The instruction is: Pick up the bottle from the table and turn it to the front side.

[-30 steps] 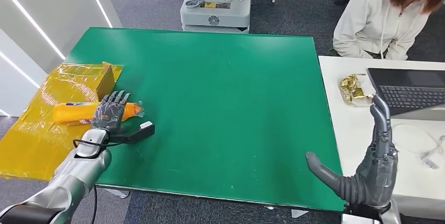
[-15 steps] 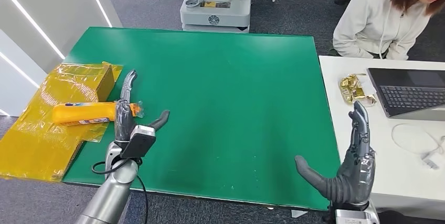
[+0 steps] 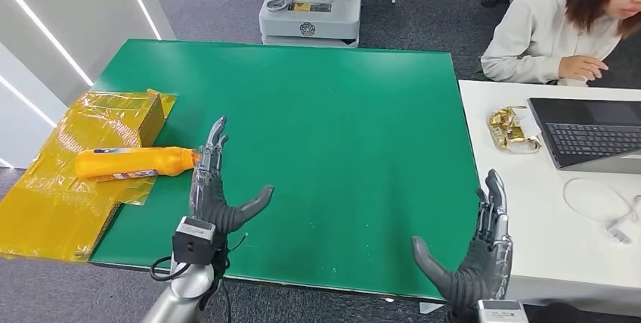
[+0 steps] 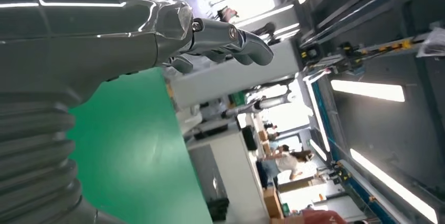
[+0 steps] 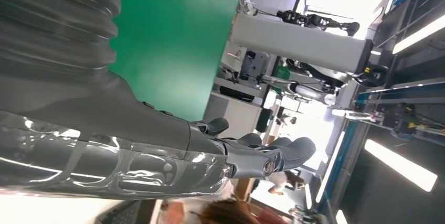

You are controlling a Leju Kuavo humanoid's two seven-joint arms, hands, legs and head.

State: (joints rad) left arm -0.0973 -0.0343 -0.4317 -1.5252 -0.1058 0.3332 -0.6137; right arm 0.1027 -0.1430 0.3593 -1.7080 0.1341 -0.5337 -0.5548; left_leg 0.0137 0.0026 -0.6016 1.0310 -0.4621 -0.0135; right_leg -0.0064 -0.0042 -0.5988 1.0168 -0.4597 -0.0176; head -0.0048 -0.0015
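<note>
An orange bottle (image 3: 134,162) lies on its side at the left edge of the green table (image 3: 325,126), partly on a yellow plastic sheet (image 3: 60,187), cap toward the table's middle. My left hand (image 3: 212,187) stands upright just right of the cap, fingers straight and thumb spread, holding nothing. In the left wrist view the left hand (image 4: 105,30) is empty above the green top. My right hand (image 3: 478,253) is raised at the table's near right corner, fingers up and together, thumb spread, empty. The right wrist view shows the right hand (image 5: 173,145) with nothing in it.
A cardboard box (image 3: 151,115) wrapped in yellow film sits behind the bottle. To the right stands a white table (image 3: 529,232) with a laptop (image 3: 589,130), a gold wrapper (image 3: 510,128) and a white cable (image 3: 605,206). A person (image 3: 559,28) sits at it. A robot base (image 3: 310,5) stands beyond the table.
My left hand has come off the bottle, turned upright and drawn back to the right toward me. My right hand has sunk lower at the table's near corner. The bottle stays lying.
</note>
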